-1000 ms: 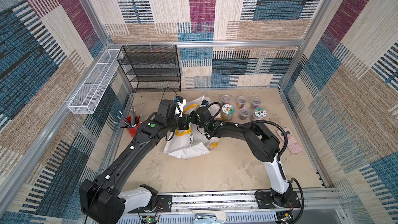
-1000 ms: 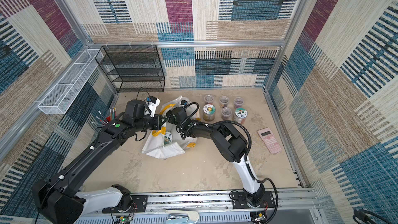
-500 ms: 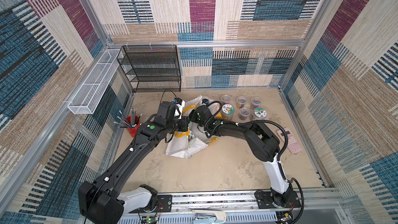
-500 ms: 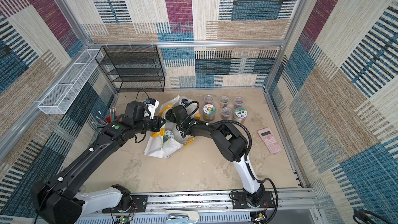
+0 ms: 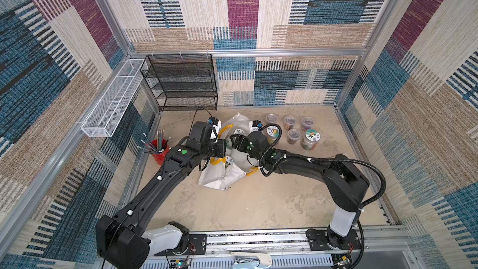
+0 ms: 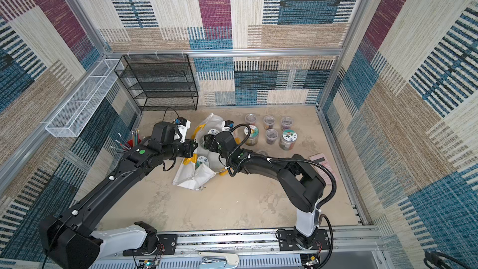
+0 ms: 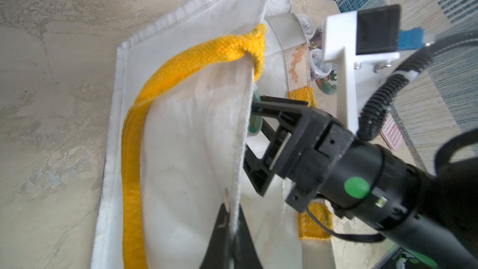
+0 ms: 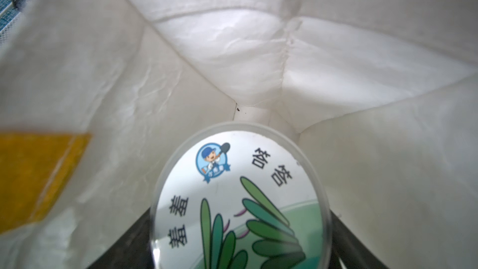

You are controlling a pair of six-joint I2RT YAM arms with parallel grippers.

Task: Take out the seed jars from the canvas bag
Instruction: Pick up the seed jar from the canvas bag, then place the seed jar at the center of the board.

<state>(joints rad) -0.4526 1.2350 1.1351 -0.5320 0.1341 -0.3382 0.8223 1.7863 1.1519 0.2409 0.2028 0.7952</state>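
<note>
I note left gripper (image 7: 231, 218) clamped shut on canvas bag (image 5: 219, 177) rim, table centre. Right gripper (image 5: 236, 143) inside bag mouth, jaws closed around picture-lid seed jar (image 8: 240, 197). Other seed jars (image 5: 293, 135) stand just right of the bag.

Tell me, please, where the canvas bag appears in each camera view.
Top view: canvas bag mid-table, between both arms.
Top view: bag, same spot.
Left wrist: bag fills the middle, edge pinched by left hand.
Right wrist: its white inside surrounds a seed jar.
Shared landmark: yellow strap handle; right wrist shows only a yellow patch.
</note>
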